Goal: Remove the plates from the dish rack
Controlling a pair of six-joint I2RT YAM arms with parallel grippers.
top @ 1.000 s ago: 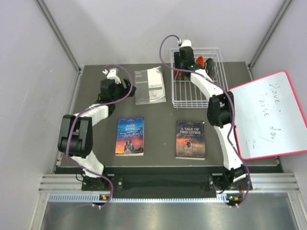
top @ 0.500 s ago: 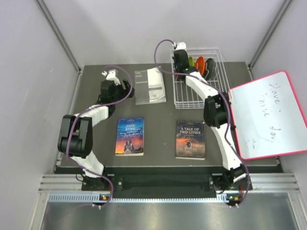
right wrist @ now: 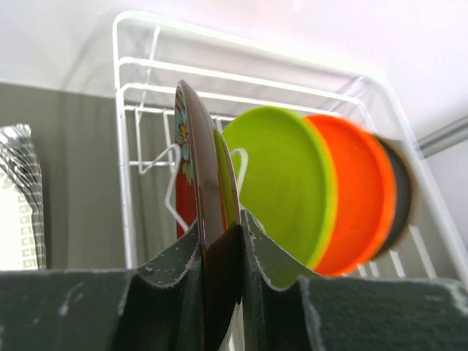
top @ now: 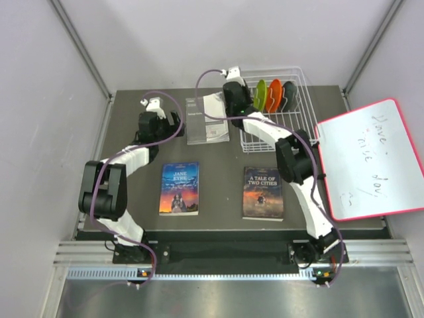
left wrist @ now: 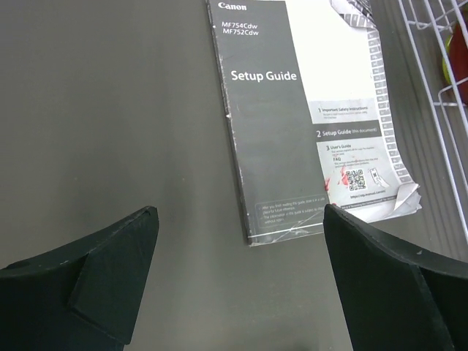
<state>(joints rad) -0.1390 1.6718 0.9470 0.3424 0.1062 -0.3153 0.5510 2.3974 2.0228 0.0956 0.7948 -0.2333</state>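
In the right wrist view, my right gripper [right wrist: 221, 245] is shut on the rim of a red plate [right wrist: 207, 168], which I see edge-on and upright with a flower print on its left face. Behind it, a lime green plate [right wrist: 289, 175], an orange plate [right wrist: 356, 191] and a dark plate [right wrist: 401, 194] stand in the white wire dish rack [right wrist: 146, 73]. From above, the right gripper [top: 235, 99] is at the rack's [top: 291, 126] left edge. My left gripper [left wrist: 240, 252] hangs open over bare table, with nothing between its fingers.
A Canon setup guide [left wrist: 292, 110] lies flat between the left gripper and the rack. Two paperback books [top: 179, 188] [top: 263, 193] lie nearer the front. A red-framed whiteboard [top: 371, 159] leans at the right, close to the rack.
The right gripper has closed on the red plate. The left gripper has opened wider.
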